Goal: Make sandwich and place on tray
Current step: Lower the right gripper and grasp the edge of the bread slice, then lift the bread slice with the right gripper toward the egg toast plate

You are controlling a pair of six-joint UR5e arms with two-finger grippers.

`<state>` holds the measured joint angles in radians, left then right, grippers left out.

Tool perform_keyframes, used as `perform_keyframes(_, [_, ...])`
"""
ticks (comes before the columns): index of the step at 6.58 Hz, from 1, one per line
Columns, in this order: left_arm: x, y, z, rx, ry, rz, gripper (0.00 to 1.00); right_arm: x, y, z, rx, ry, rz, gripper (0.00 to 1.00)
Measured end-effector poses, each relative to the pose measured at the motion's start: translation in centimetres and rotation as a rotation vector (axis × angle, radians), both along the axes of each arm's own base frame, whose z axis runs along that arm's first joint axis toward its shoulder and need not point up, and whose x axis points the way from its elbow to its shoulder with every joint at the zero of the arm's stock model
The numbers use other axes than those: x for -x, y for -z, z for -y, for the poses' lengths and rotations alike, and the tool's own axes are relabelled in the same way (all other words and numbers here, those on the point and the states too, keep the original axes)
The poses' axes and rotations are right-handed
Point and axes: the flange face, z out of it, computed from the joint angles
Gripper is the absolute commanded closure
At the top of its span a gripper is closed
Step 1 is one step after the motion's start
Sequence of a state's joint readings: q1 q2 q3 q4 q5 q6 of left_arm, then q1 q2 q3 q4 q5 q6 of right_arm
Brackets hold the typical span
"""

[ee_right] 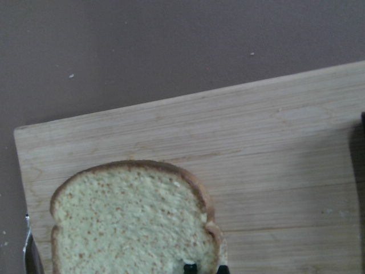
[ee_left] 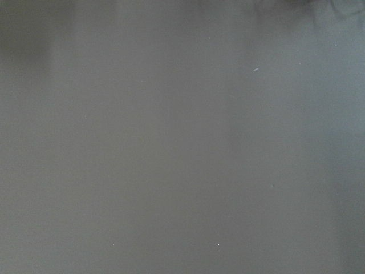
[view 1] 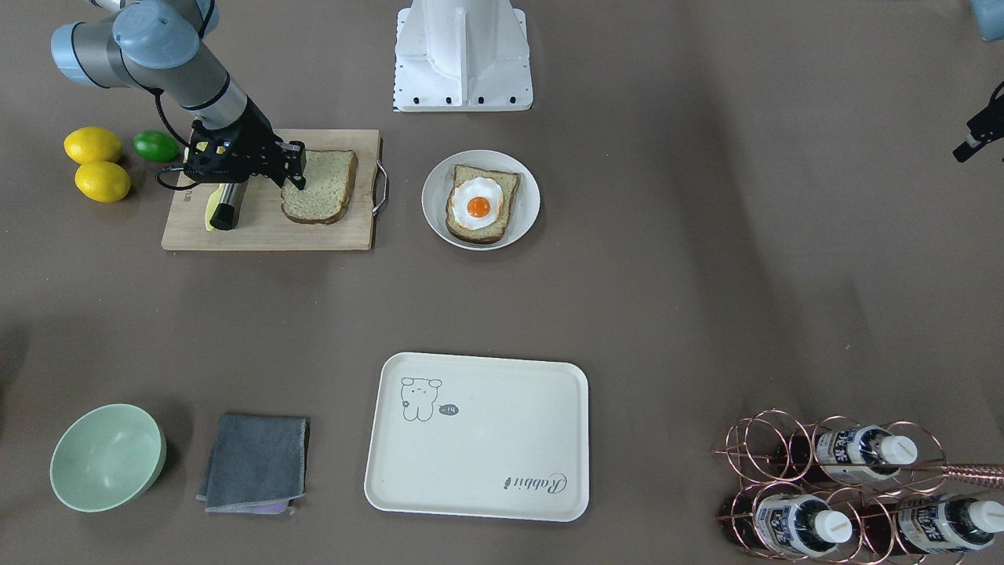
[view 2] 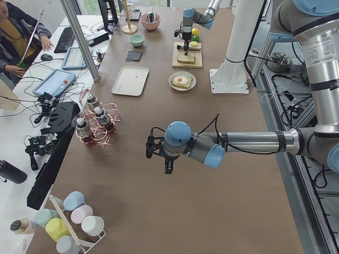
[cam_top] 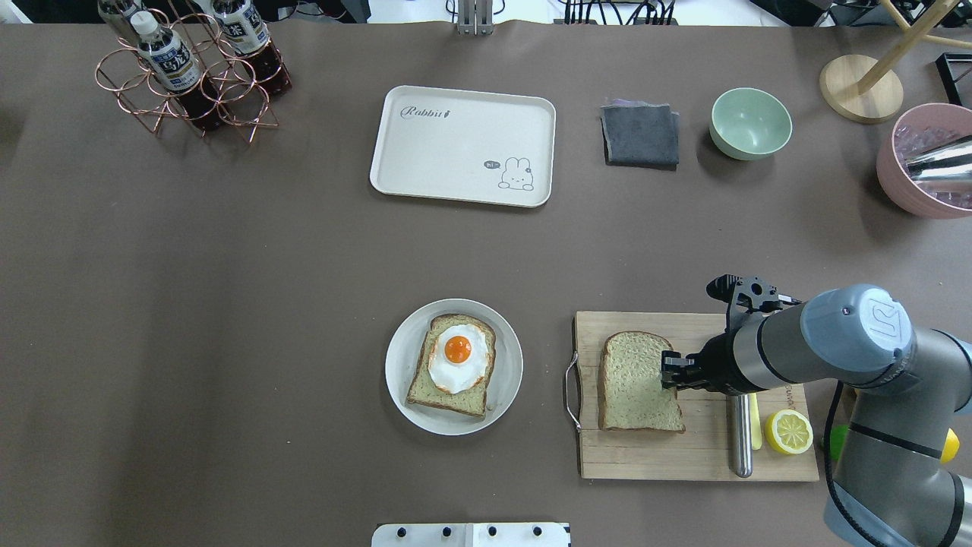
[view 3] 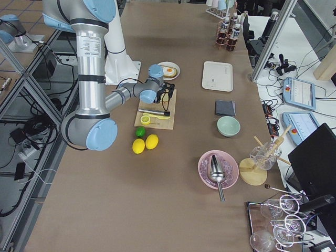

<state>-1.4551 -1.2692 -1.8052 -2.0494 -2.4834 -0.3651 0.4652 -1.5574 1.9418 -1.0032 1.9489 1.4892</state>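
A: L gripper first?
B: Only the side view shows all of it. The L gripper [view 2: 167, 169] hangs over bare worktop [view 2: 159, 211], well apart from the food. Open or closed, can't tell.
A: OK, overhead view, L to R.
B: Bottle rack [cam_top: 194, 83] in the far L corner. Tray [cam_top: 448, 152] at far centre. Nearer the robot is the plate [cam_top: 399, 372] w/ one bread slice [cam_top: 444, 395] lying flat on it and the egg [cam_top: 458, 357] on top, yolk up. Plate and tray are well apart.
A: And the sandwich?
B: Not closed up. The 2nd slice [cam_top: 630, 380] lies flat on the board [cam_top: 683, 456], just R of the plate.
A: R gripper?
B: The R gripper [cam_top: 668, 372] is down at that slice's R edge. In the wrist cam the tips sit either side of the crust. Pinching or only touching, can't tell.
A: Rest?
B: Cloth [cam_top: 640, 135] and bowl [cam_top: 750, 123] at far R, and a half lemon [cam_top: 788, 431] on the board's R end.
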Motion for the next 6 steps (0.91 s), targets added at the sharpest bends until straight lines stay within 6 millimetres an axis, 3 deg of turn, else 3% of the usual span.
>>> perform_keyframes(2, [0.0, -0.3, -0.1, 0.006, 0.001, 0.000, 0.04, -1.5, 1.6, 1.2, 0.000, -0.018, 0.035, 1.00])
perform_keyframes(4, [0.0, -0.3, -0.1, 0.008, 0.001, 0.000, 0.03, -2.8, 4.7, 3.3, -0.003, -0.031, 0.100, 1.00])
perform_keyframes(6, [0.0, -0.3, -0.1, 0.007, 0.001, 0.001, 0.03, -1.5, 9.4, 4.6, 0.002, -0.050, 0.183, 1.00])
